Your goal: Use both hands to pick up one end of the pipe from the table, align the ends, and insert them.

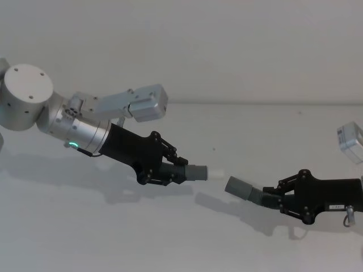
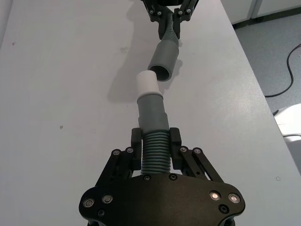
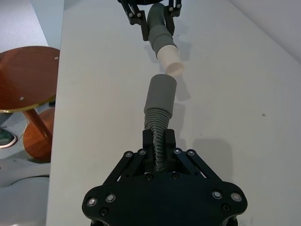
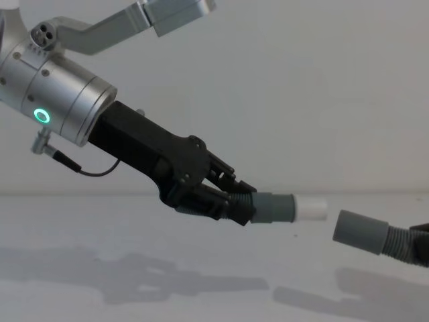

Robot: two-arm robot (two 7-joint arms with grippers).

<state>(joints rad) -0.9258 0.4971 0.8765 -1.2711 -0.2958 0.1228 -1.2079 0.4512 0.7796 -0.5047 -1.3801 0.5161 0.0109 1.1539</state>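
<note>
Holding white-tipped cuff in clamped left gripper, facing open grey cuff in clamped right gripper; axes slightly angled, ends just apart above surface.

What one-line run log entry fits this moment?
left gripper: shut on white-tipped grey ribbed hose piece | right gripper: shut on open-cuffed grey hose piece | ends: facing, apart | insertion: not yet

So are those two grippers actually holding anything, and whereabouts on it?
Yes. The left gripper clamps the white-tipped pipe piece on its ribbed part, behind the cuff. The right gripper grips the other piece on its ribs.
</note>
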